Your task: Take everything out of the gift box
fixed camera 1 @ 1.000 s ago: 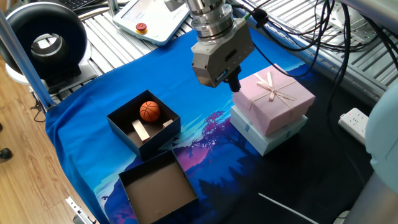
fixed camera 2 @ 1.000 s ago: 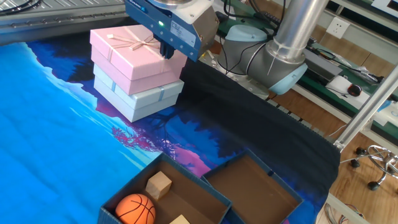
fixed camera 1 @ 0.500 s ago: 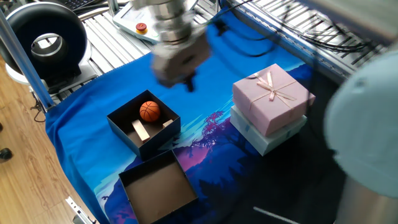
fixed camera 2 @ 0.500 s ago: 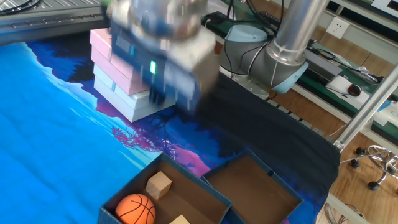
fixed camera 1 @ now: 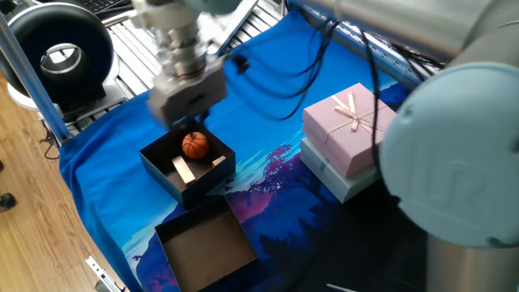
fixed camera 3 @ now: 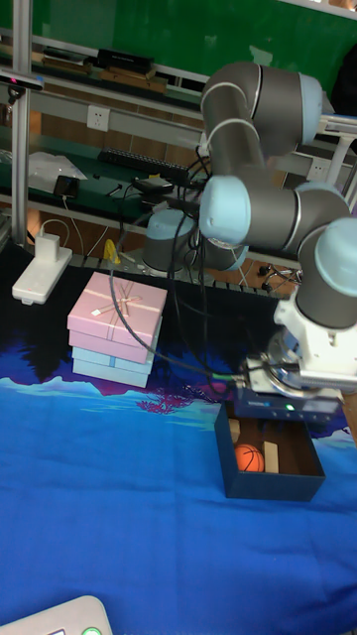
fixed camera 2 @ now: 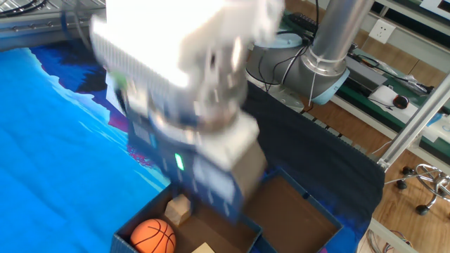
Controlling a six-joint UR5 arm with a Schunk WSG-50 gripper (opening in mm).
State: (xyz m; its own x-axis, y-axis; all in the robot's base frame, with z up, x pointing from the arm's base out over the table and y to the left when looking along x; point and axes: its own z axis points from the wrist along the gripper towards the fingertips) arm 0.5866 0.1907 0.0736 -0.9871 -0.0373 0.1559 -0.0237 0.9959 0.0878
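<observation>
Gripper [fixed camera 1: 190,126] shifted over gift box [fixed camera 1: 158,159]: one ball [fixed camera 1: 195,144], cube [fixed camera 2: 178,209], bar [fixed camera 1: 183,169].

The arm reaches out low over the table with its wrist pointing straight down. The gripper [fixed camera 1: 187,123] hangs at the end, blurred in both fixed views, so whether its 2 fingers are parted cannot be made out
</observation>
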